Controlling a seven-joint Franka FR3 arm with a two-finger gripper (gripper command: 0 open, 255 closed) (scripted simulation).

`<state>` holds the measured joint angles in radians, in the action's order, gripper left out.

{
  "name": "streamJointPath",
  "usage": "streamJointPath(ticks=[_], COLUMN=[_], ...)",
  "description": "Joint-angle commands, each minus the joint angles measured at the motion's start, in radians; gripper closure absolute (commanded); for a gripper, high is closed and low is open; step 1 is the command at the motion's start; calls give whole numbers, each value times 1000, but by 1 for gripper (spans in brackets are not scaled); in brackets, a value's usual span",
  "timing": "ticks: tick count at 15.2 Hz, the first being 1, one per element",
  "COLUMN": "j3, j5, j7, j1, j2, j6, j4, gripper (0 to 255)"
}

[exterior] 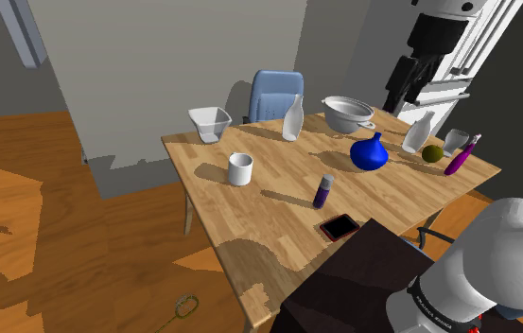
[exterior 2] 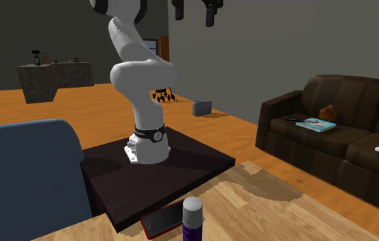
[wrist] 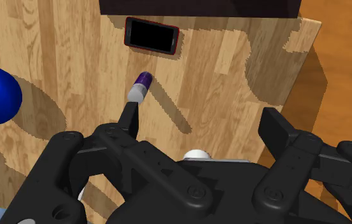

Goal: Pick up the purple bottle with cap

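Note:
The small purple bottle (exterior: 322, 191) with a grey cap stands upright on the wooden table (exterior: 269, 203), near the edge by the stand. It rises at the second exterior view's bottom as the same bottle (exterior 2: 192, 219), and the wrist view looks down on the bottle (wrist: 140, 88) just beyond one finger. My black gripper (exterior: 407, 95) hangs high above the table's near side, open, nothing between its fingers. The gripper (exterior 2: 194, 10) shows at the second exterior view's top edge. In the wrist view the gripper (wrist: 201, 118) has its fingers wide apart.
A red-cased phone (exterior: 339, 227) lies beside the bottle near the dark stand (exterior: 363, 284). A blue vase (exterior: 368, 153), white mug (exterior: 240, 168), clear tub (exterior: 210, 123), white bottle (exterior: 293, 118), grey pot (exterior: 348, 113) and magenta spray bottle (exterior: 461, 154) share the table. A blue chair (exterior: 276, 95) stands behind.

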<state>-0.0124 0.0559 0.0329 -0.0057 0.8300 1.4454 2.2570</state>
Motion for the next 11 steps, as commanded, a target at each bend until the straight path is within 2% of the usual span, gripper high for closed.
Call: streamJointPath(ticks=[1,11], j3=[0,60], j5=[0,16], j7=[0,56], j1=[0,-60], j2=[0,-124], j6=[0,334], j4=[0,220], gripper=[0,0])
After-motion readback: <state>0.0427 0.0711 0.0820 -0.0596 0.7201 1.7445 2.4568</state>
